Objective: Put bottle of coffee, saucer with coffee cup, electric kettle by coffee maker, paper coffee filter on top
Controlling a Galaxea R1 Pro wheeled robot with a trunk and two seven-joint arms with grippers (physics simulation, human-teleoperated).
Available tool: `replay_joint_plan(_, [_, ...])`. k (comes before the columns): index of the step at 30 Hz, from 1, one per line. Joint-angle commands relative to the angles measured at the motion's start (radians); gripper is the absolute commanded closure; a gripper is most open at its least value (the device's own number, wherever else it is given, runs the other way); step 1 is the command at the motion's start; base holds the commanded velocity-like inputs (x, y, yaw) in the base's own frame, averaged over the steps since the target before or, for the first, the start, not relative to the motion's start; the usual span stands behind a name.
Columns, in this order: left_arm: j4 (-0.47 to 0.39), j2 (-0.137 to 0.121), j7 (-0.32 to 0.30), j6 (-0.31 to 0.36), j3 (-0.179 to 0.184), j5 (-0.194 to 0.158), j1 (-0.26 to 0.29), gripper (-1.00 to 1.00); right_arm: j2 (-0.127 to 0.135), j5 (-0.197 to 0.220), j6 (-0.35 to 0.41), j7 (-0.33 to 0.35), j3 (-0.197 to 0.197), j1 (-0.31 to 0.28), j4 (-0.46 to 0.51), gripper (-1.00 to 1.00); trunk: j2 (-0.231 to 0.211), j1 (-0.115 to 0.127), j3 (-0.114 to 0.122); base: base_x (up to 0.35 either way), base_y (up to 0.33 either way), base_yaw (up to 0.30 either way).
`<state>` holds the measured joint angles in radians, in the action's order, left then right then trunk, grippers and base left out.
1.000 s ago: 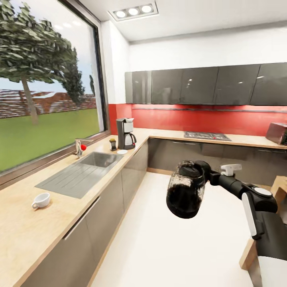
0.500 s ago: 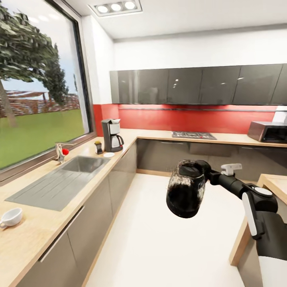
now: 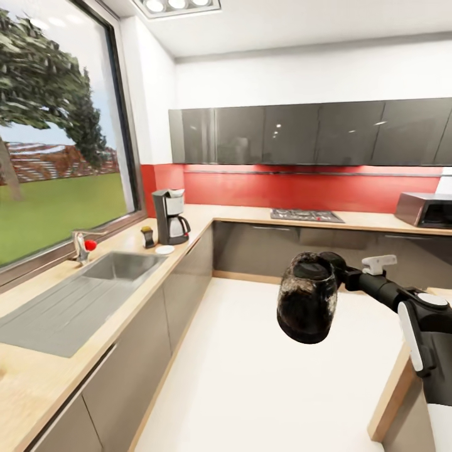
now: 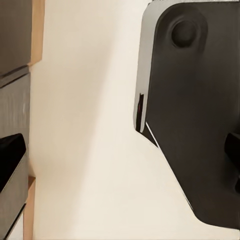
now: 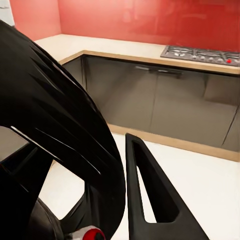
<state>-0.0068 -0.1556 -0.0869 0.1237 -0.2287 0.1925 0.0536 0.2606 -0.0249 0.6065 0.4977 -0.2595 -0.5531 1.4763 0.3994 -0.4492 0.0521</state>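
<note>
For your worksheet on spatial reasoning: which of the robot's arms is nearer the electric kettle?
Right: the right gripper carries the electric kettle over the floor. The left gripper's place relative to it cannot be told.

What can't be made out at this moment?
- Right tool's grip: electric kettle covers the fingers in the head view; the right wrist view is blocked by its dark body.
- Items beside the coffee maker: bottle of coffee and saucer too small for detail.

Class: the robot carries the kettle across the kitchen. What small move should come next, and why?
Probably roll on toward the coffee maker. The kettle hangs over the floor in the right hand, well short of the countertop corner where the machine stands.
</note>
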Motion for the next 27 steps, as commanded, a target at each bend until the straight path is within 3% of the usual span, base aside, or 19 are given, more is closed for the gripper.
replay_joint_plan(1, [-0.001,0.000,-0.004,0.004,-0.009,0.010,0.000,-1.00,0.000,0.000,0.006,0.007,-0.002,-0.001,0.001,1.00,0.001,-0.001,0.000,0.319,-0.001,0.000])
replay_joint_plan(13, [0.001,-0.001,-0.007,-0.006,-0.006,0.010,0.000,-1.00,0.004,-0.001,0.006,0.007,-0.006,-0.001,0.001,1.00,0.001,-0.001,0.008,0.129,0.000,0.000])
replay_joint_plan(18, [0.001,0.000,-0.007,-0.007,-0.007,0.010,0.000,-1.00,0.009,0.001,0.006,0.007,-0.086,-0.001,0.002,1.00,0.001,-0.001,0.008,0.315,-0.102,0.000])
replay_joint_plan(27, [-0.001,-0.001,-0.007,-0.007,-0.008,0.008,0.000,-1.00,0.009,0.000,0.007,0.007,-0.101,-0.001,0.002,1.00,0.001,-0.001,0.008,0.329,-0.131,0.000])
